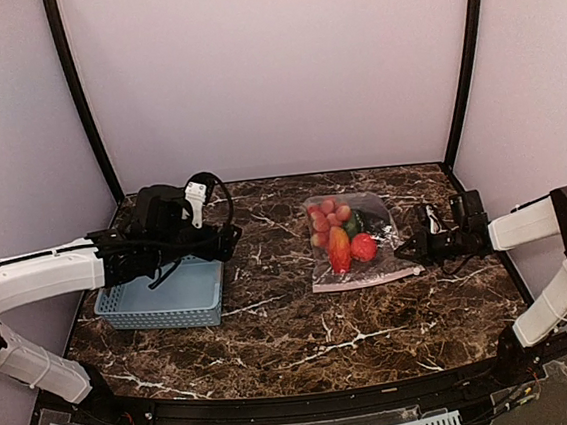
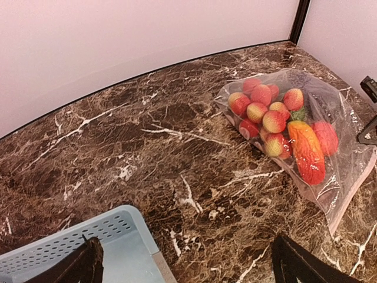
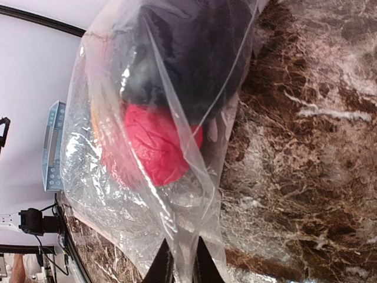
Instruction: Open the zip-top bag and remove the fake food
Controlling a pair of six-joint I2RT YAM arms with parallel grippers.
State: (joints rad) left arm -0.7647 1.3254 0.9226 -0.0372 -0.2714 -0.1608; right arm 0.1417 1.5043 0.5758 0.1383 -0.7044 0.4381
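On the marble counter (image 1: pixel 307 351), your right tool (image 3: pixel 179 265) pinches the zip-top bag (image 1: pixel 370 272), likely anchoring it; your left tool (image 1: pixel 228 240) gapes apart.

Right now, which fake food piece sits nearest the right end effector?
The round red piece, on the side of the zip-top bag beside the right end effector; the ball cluster and orange piece lie farther left.
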